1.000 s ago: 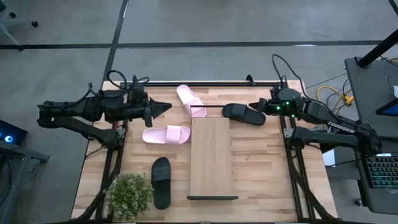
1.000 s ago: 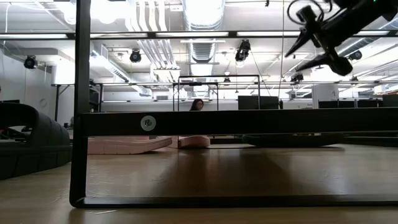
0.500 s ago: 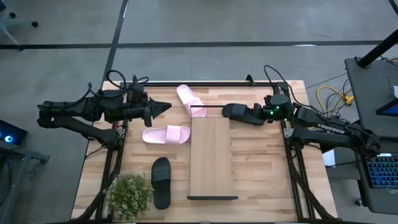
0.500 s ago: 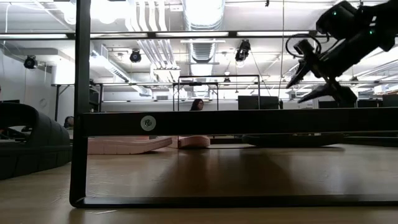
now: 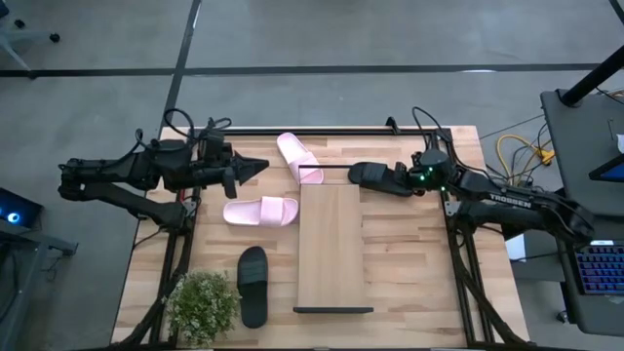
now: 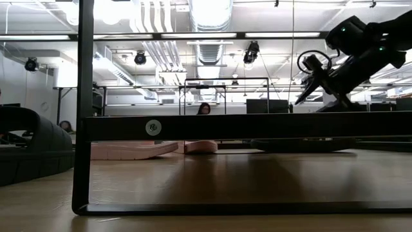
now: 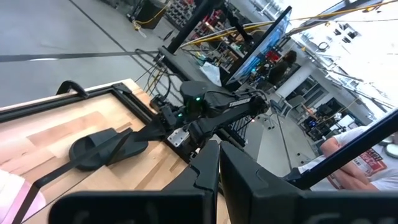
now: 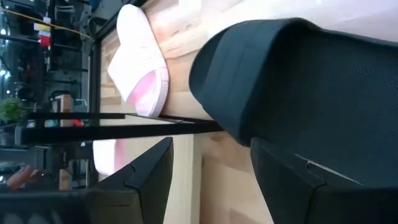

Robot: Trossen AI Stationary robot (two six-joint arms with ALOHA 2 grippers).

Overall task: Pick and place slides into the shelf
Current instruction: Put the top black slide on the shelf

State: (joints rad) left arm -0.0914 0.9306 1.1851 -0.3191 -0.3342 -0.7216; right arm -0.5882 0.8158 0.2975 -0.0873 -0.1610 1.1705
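At the table's one o'clock corner, the right gripper has dropped from its raised hover a second ago and now sits low at the black slide, fingers half open astride its strap, nothing held yet. That slide lies just beside the shelf, at its far end, so a grasp looks imminent. The left gripper waits at ten o'clock, fingers together, unchanged.

A small potted plant stands at the near left corner of the wood-plank worktop. A keyboard lies beyond the worktop's right edge.
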